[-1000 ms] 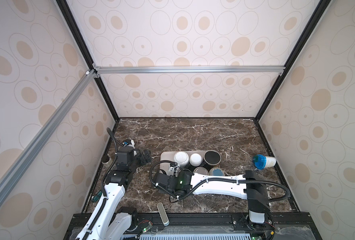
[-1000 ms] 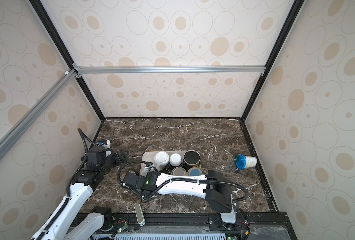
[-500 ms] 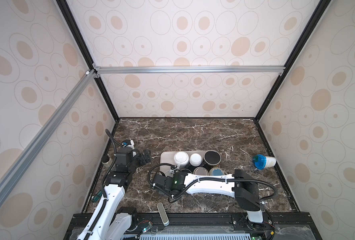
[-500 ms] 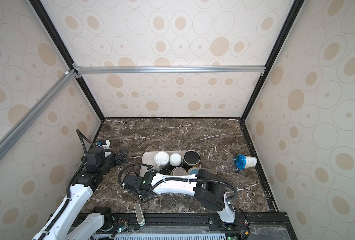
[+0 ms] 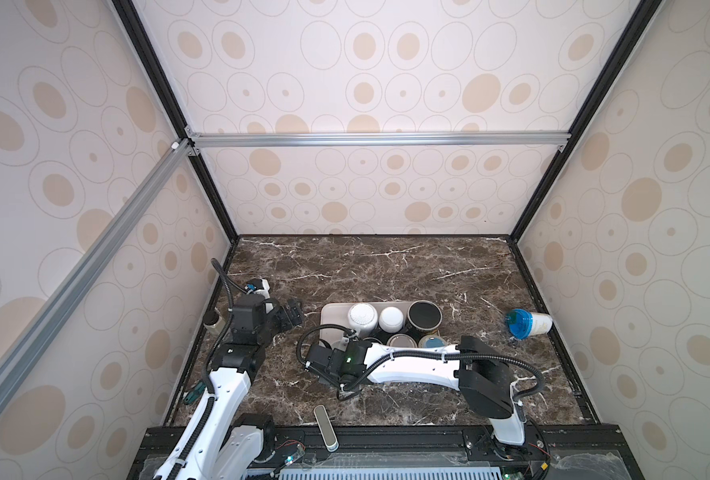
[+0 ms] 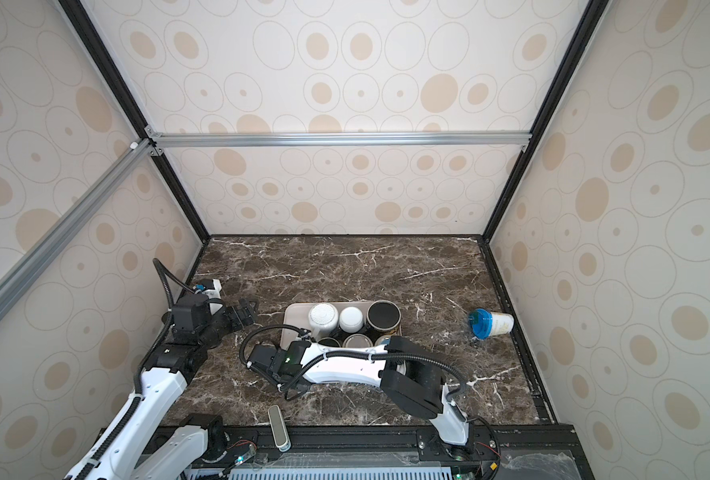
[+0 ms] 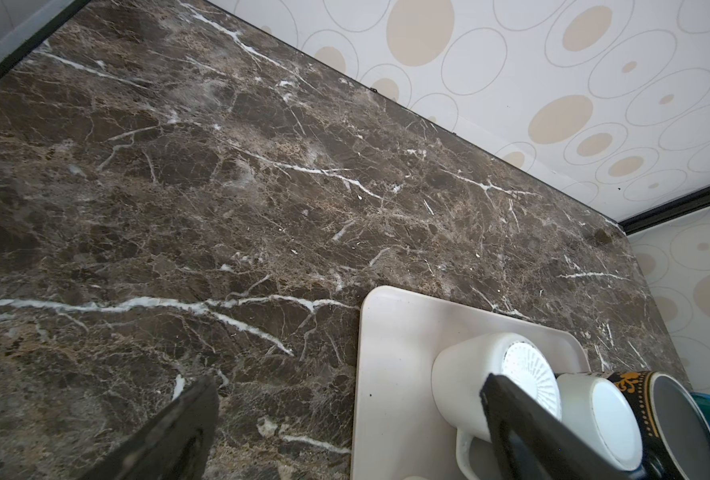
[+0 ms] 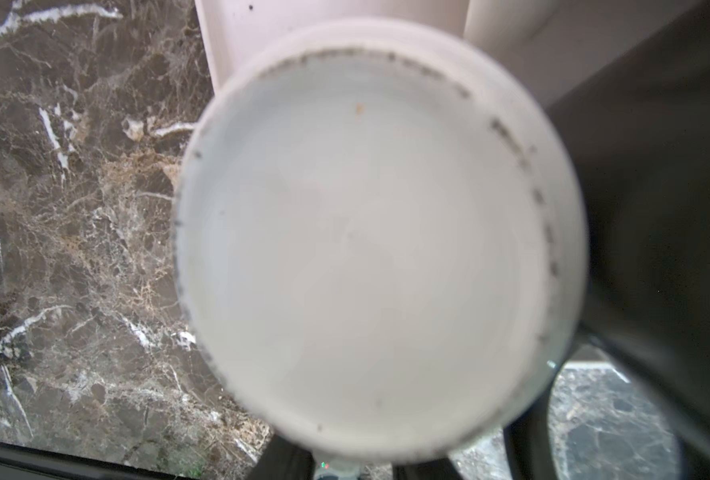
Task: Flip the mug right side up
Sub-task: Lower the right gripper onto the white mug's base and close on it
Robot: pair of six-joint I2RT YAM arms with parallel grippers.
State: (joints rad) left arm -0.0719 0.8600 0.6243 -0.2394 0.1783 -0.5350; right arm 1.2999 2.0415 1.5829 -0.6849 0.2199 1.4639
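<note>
A white mug (image 8: 361,232) fills the right wrist view, its round flat face turned to the camera and very close. My right gripper (image 8: 353,457) has its fingers close together just under it, shut on the mug, with the tips hidden behind it. In both top views this gripper (image 5: 324,358) (image 6: 268,358) sits at the front left end of the beige tray (image 5: 331,311) (image 6: 293,316), and the wrist covers the held mug. My left gripper (image 7: 349,382) (image 5: 293,316) stands open over the marble, left of the tray, holding nothing.
On the tray stand two upside-down white mugs (image 5: 362,316) (image 5: 391,318), an upright black mug (image 5: 424,316) and further mugs in the front row (image 5: 432,341). A blue-lidded cup (image 5: 527,324) lies on its side by the right wall. A grey bar (image 5: 324,428) lies at the front edge.
My right arm has come down at the tray's front, and its jaws have drawn together. The left arm has hardly moved.
</note>
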